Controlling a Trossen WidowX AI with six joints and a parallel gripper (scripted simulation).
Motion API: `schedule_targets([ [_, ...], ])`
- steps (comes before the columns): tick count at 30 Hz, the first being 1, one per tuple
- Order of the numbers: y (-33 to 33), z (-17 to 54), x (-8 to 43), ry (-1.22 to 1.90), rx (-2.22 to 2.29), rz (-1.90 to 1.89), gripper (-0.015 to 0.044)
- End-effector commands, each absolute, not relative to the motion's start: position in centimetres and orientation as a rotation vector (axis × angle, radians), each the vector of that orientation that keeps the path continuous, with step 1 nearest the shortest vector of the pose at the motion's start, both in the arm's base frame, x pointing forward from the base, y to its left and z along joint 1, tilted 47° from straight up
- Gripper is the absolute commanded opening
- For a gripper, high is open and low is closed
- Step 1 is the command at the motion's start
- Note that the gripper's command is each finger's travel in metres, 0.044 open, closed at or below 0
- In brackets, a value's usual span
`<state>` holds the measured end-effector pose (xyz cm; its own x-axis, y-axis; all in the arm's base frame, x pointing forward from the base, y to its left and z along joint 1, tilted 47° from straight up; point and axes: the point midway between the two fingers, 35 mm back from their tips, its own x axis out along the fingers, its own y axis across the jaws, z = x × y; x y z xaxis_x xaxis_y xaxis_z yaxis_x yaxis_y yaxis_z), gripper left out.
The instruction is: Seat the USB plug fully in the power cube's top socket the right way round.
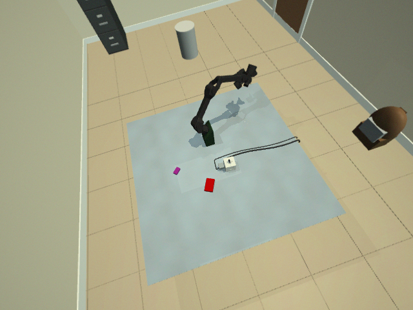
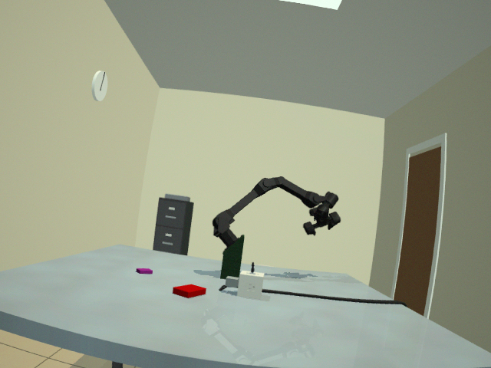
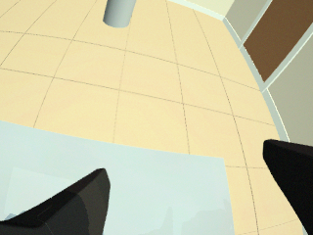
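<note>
Grey bin [image 3: 121, 3] at top of wrist view

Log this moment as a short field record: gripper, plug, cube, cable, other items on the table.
gripper: open, holding nothing, raised well above the table, far from the cube
USB plug: dark, standing up from the socket on the cube's top
power cube: white, on the table in front of the arm's base
cable: dark, runs from the cube toward the table's edge
other items: red block, purple block, both lying flat, apart from the cube
</note>
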<state>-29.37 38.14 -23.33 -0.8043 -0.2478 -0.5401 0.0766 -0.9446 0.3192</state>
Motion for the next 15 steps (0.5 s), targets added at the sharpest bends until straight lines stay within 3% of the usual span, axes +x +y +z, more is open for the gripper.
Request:
schedule_targets([
  [1,38.2,-23.3,-29.2,-0.442,0.904,-2.801,0.0426],
  [4,39.3,-23.3,-26.1,-0.720,1.014,-2.829,0.0440],
  [10,42.6,-22.7,-15.9,-1.688,1.338,-2.764,0.0440],
  [15,43.0,-21.8,-7.7,-2.504,1.454,-2.490,0.0440],
])
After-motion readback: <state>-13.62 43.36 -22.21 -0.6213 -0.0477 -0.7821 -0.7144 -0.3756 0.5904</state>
